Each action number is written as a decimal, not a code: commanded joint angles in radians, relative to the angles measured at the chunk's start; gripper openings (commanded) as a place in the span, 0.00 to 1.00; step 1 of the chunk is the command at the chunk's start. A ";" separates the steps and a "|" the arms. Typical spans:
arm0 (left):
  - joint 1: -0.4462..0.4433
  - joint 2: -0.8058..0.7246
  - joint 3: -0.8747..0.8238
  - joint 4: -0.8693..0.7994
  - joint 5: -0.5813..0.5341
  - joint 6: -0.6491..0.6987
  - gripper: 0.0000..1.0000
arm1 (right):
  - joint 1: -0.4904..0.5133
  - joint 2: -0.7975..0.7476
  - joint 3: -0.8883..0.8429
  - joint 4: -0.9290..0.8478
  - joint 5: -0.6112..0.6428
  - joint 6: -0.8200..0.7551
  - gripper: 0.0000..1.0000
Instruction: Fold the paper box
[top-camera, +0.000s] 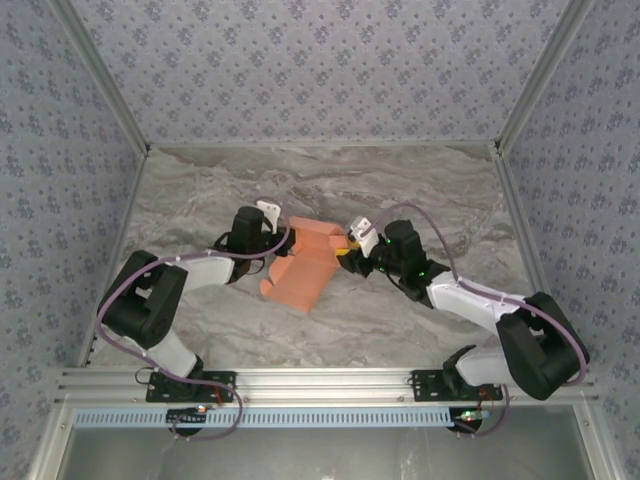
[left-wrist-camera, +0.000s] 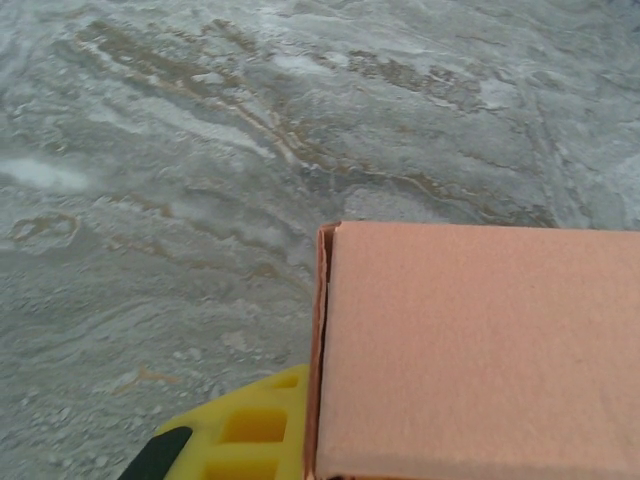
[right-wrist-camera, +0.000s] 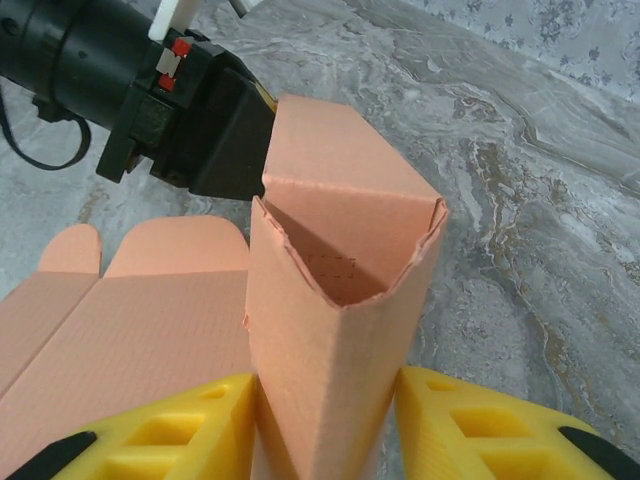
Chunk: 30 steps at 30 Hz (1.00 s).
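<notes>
A grey marbled table (top-camera: 200, 190) sits between walls (top-camera: 300, 60) papered in a small blue flower print. From above, we see the paper box (top-camera: 305, 265) near the middle of the table, a salmon-orange piece lying between the 2 arms. The left gripper (top-camera: 276, 238) meets its left side and the right gripper (top-camera: 343, 255) meets its right end. In the left wrist view, a flat panel of the paper box (left-wrist-camera: 480, 350) covers the lower right, and 1 yellow finger (left-wrist-camera: 250, 430) lies tight against the panel's left edge. We take the left gripper to be closed, pinching that thin wall. Its second finger is hidden by the card. In the right wrist view, part of the paper box (right-wrist-camera: 330, 330) stands up as a hollow, 3-sided tube with its open end towards the camera. Flat panels and 2 rounded flaps (right-wrist-camera: 150, 250) spread out to its left. The right gripper's 2 yellow fingers (right-wrist-camera: 170, 430) sit on either side of the tube, not clamping it. The left gripper's black body (right-wrist-camera: 190, 120) sits just behind the tube.
</notes>
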<state>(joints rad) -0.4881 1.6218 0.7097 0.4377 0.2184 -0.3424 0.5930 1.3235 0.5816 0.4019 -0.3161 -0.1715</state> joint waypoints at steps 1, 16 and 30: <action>-0.031 -0.039 -0.004 0.019 -0.017 -0.024 0.00 | 0.042 0.039 0.038 0.079 0.106 0.015 0.44; -0.063 -0.046 -0.007 -0.004 -0.104 -0.081 0.00 | 0.091 0.169 0.078 0.143 0.174 0.020 0.49; -0.186 -0.079 -0.057 0.001 -0.273 -0.193 0.00 | 0.126 0.361 0.149 0.295 0.531 0.168 0.39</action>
<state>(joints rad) -0.6235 1.5822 0.6525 0.3950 -0.1184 -0.5171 0.7055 1.6428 0.6815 0.6491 0.1970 -0.0429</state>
